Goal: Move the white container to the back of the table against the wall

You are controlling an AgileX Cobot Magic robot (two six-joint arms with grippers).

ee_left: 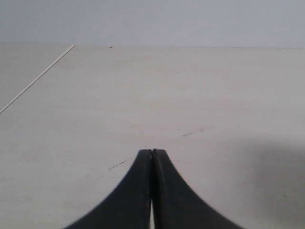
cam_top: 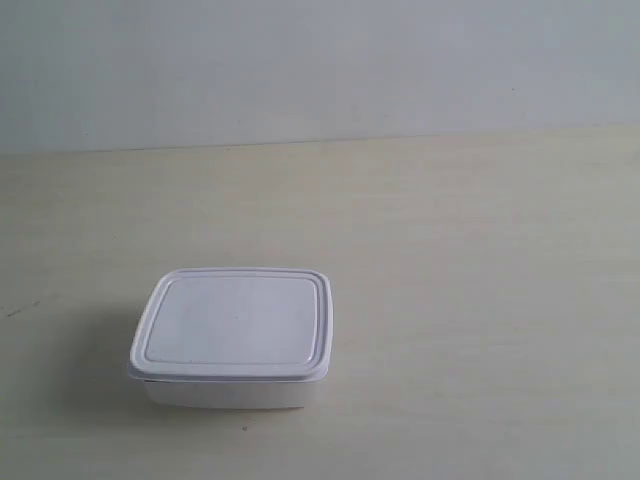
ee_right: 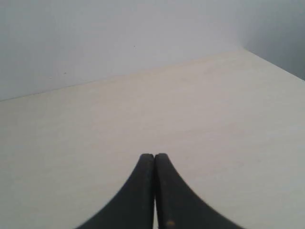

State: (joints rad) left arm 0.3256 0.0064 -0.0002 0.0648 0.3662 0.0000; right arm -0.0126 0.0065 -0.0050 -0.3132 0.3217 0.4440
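The white container (cam_top: 232, 337), a shallow lidded box with rounded corners, rests on the pale cream table (cam_top: 480, 260) at the front left of the exterior view, well short of the grey-white wall (cam_top: 320, 60). Neither arm shows in the exterior view. My left gripper (ee_left: 152, 151) is shut with nothing between its black fingers, above bare tabletop (ee_left: 143, 95). My right gripper (ee_right: 155, 155) is likewise shut and empty over bare table (ee_right: 143, 119). The container appears in neither wrist view.
The wall meets the table along a straight line (cam_top: 320, 140) at the back. A thin seam (ee_left: 35, 78) crosses the tabletop in the left wrist view. The right wrist view shows a corner (ee_right: 243, 47) where two walls meet.
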